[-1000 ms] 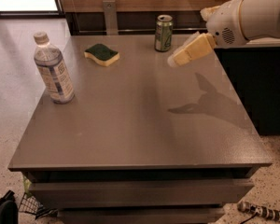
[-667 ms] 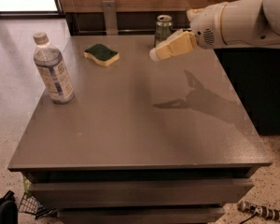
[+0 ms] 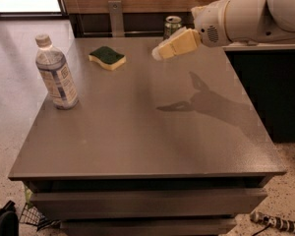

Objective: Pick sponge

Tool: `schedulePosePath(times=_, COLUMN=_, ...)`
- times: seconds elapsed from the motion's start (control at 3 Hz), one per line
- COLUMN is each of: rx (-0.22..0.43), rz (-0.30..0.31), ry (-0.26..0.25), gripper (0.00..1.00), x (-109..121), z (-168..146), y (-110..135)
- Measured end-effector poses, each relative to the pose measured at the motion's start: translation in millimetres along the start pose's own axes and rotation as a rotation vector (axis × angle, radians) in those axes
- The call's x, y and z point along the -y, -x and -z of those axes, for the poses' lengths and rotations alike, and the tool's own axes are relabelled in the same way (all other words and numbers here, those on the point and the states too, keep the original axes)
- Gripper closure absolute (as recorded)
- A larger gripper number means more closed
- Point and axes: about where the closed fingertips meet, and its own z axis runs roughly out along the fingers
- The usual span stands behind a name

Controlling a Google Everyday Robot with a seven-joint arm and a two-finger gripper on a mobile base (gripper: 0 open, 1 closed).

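Note:
The sponge (image 3: 107, 57), dark green on top with pale yellow foam below, lies flat on the grey table (image 3: 137, 127) near its far edge, left of centre. My gripper (image 3: 160, 53), with pale yellow padded fingers, hangs above the table at the far middle, to the right of the sponge and apart from it. It points left toward the sponge. The white arm reaches in from the upper right.
A clear plastic water bottle (image 3: 56, 74) stands upright at the table's left side. A green drink can (image 3: 172, 26) stands at the far edge, partly behind my gripper. A dark counter sits to the right of the table.
My gripper has moved left across the far part of the table, closer to the sponge. The sponge, bottle and can have not moved.

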Motion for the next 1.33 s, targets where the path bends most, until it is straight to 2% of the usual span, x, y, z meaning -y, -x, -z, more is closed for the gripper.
schedulePosePath(times=0.33, rx=-0.011, rz=0.007, ry=-0.008, gripper=0.00, x=31.6, z=-45.4, y=9.8)
schedulePosePath(times=0.67, rx=0.009, rz=0.009, ry=-0.007, gripper=0.00, x=51.9, z=-88.6, y=21.5)
schedulePosePath(times=1.0, rx=0.062, rz=-0.018, ry=0.010, gripper=0.00, x=54.6, z=-128.1, y=15.8)
schedulePosePath(times=1.33, rx=0.163, rz=-0.078, ry=0.040, gripper=0.00, x=35.8, z=-175.5, y=9.1)
